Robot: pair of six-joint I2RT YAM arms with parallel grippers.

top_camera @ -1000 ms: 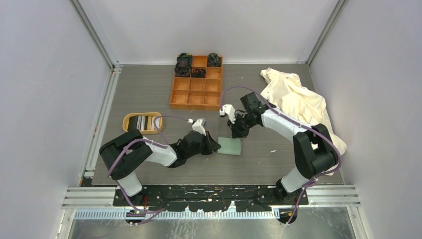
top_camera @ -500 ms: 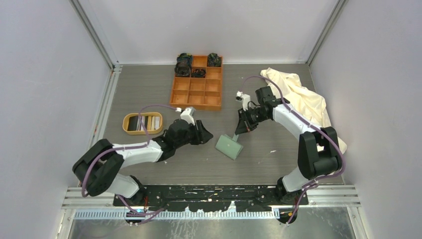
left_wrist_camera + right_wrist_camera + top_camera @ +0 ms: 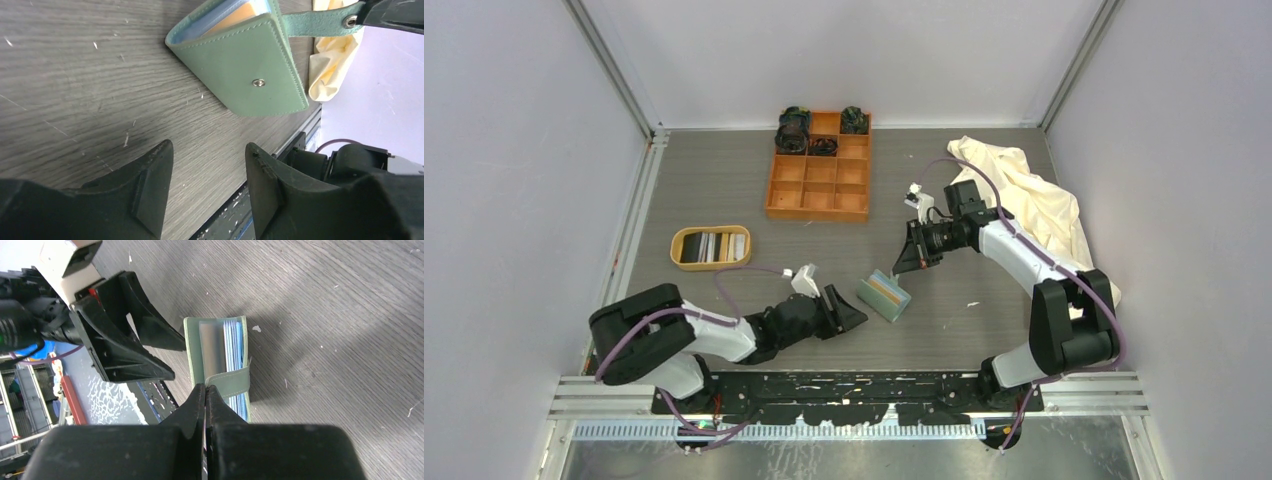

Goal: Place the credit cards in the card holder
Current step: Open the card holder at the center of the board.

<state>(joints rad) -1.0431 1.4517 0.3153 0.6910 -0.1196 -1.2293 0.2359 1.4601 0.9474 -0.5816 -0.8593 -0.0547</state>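
Since earlier, card holder (image 3: pixel 885 296) tilted up by its strap.

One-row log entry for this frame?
left gripper: open, near card holder | right gripper: shut on strap tab | credit cards: in wooden tray

The grey table (image 3: pixel 724 200) bears an orange box (image 3: pixel 820 190), an oval tray (image 3: pixel 677 247), a cream cloth (image 3: pixel 1014 195) and the card holder (image 3: pixel 885 296).

Grey wood-grain tabletop (image 3: pixel 724 190) within pale lilac-white walls (image 3: pixel 514 150), aluminium rails (image 3: pixel 629 240) along its edges, even light.
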